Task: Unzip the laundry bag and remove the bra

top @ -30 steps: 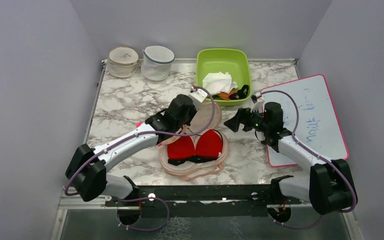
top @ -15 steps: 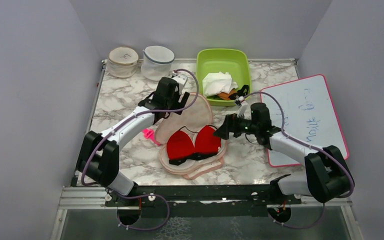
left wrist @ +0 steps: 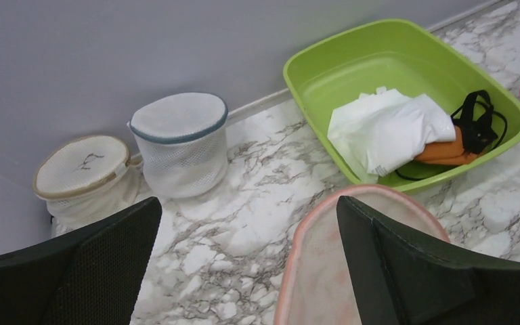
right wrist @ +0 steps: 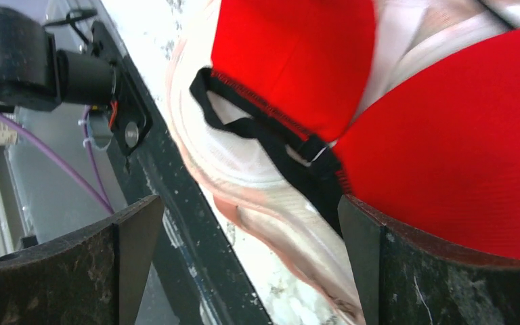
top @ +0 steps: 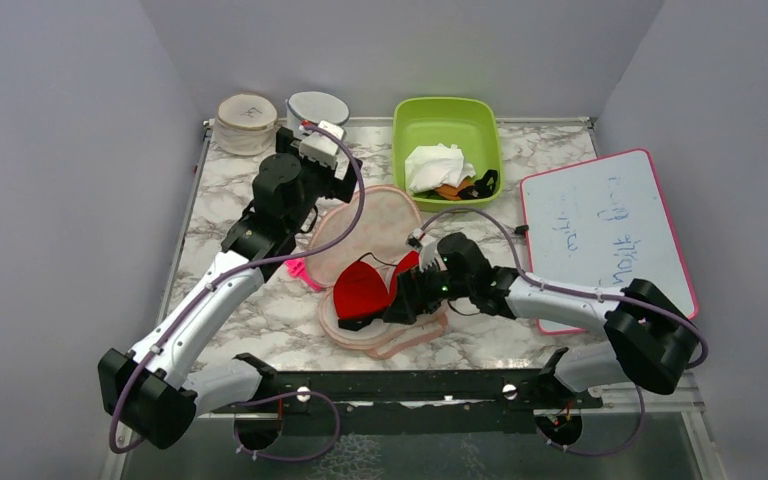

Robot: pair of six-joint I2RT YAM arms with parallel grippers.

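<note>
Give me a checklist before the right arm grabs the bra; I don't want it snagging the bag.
1. Laundry bag unzipped, lid flipped back: ok.
2. Bra exposed in the bag's lower half: ok.
3. Right gripper open, directly over the bra: ok.
4. Left gripper open, holding nothing: ok.
5. Black strap free of the bag's edging: cannot tell.
6. Bra gripped: not ok, jaws not yet closed on it.
</note>
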